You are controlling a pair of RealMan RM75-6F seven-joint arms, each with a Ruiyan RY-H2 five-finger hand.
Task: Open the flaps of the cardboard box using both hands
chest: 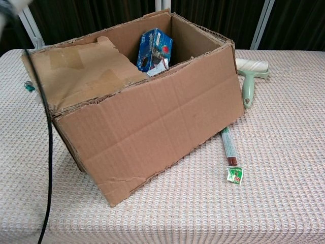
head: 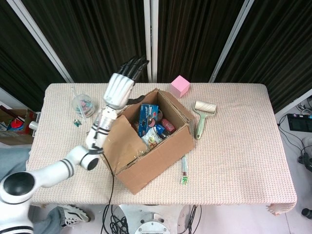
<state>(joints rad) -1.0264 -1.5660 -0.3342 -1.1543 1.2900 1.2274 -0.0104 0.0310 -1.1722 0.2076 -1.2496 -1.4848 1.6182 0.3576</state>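
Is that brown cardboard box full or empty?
Partly full: the brown cardboard box holds a blue packet and other small packages.

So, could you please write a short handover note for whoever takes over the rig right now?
Left hand: raised over the far left corner of the cardboard box, fingers spread, holding nothing. Right hand: not in view.
The box sits mid-table, packets visible inside. One flap on its left side is folded inward over the opening; the other sides show no flap over the opening.
A lint roller, pink cube and plastic cup lie around it.
Left to do: lift that inward flap out, probably bringing the right hand in.
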